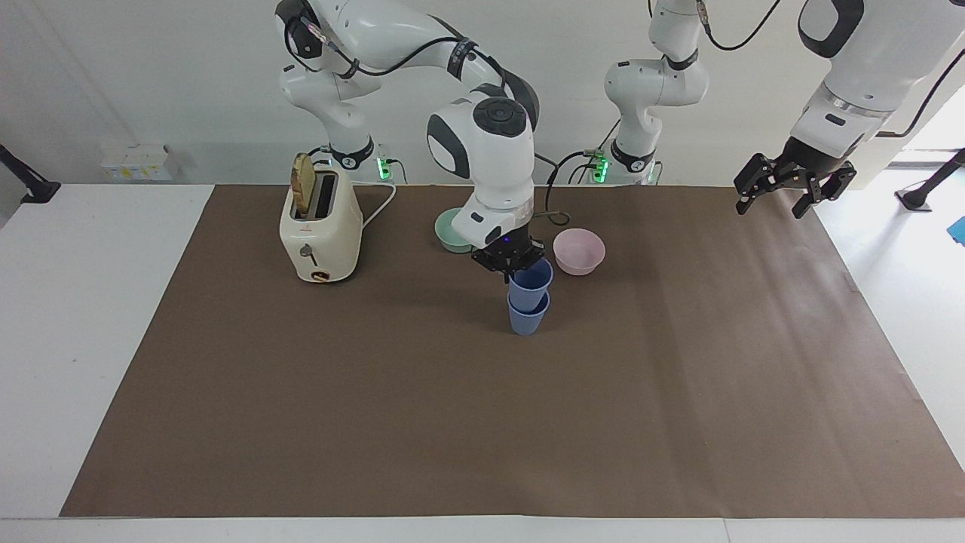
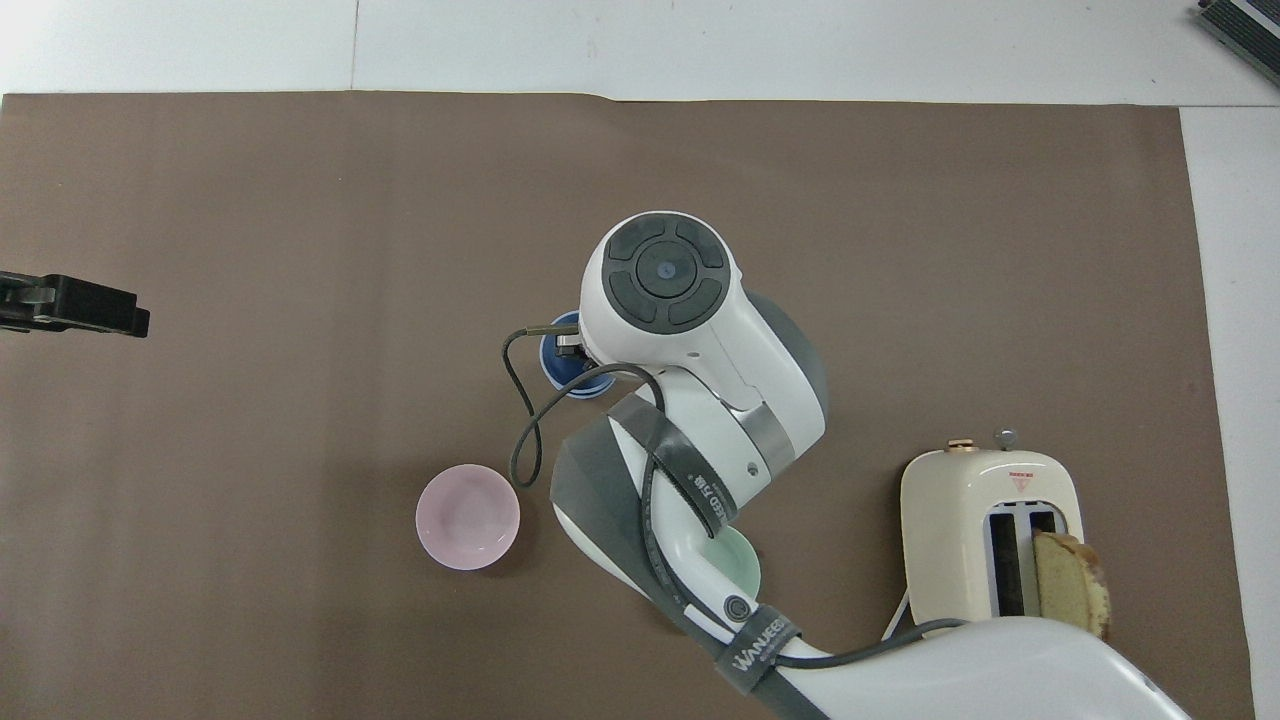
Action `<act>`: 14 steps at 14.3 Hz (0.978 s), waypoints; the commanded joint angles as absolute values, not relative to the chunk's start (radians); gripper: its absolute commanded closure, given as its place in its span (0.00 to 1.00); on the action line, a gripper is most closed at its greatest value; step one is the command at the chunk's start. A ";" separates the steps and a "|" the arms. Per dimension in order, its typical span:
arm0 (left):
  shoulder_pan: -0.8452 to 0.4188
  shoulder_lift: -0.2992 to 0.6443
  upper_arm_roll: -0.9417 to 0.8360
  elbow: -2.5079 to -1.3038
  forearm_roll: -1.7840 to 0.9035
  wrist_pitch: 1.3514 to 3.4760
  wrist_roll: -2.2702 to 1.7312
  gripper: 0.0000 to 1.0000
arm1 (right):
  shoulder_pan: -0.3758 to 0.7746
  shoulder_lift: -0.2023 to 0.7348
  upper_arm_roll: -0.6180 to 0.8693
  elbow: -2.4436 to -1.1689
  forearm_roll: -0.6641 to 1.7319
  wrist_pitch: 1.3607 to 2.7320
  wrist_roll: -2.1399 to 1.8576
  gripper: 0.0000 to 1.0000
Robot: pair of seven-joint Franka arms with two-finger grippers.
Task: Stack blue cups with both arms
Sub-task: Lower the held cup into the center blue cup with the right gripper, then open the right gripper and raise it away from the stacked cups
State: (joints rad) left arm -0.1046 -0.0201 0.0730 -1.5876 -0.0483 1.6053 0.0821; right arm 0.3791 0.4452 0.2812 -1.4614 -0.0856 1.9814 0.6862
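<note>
Right gripper [image 1: 515, 265] is pinching the upper blue cup [image 1: 531, 279] by its rim, nested in the lower cup [image 1: 527, 317] mid-mat, left gripper [image 1: 788, 187] waits spread over the mat's edge; overhead, upper cup [image 2: 556, 350] peeks out, probably light, slippery plastic.
</note>
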 commanded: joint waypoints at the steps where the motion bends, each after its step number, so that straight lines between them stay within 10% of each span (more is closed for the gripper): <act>1: -0.094 -0.018 0.066 -1.568 -0.032 1.582 0.086 0.00 | 0.373 0.457 0.293 -1.497 -0.091 2.043 0.709 1.00; 2: -0.094 -0.018 0.066 -1.568 -0.032 1.582 0.086 0.00 | 0.376 0.459 0.293 -1.497 -0.089 2.043 0.710 1.00; 3: -0.094 -0.018 0.066 -1.568 -0.032 1.582 0.086 0.00 | 0.374 0.460 0.293 -1.496 -0.075 2.045 0.715 0.66; 4: -0.094 -0.018 0.066 -1.568 -0.032 1.582 0.086 0.00 | 0.371 0.462 0.293 -1.496 -0.058 2.046 0.715 0.01; 14: -0.094 -0.018 0.066 -1.568 -0.032 1.582 0.086 0.00 | 0.322 0.433 0.281 -1.420 -0.153 2.000 0.696 0.00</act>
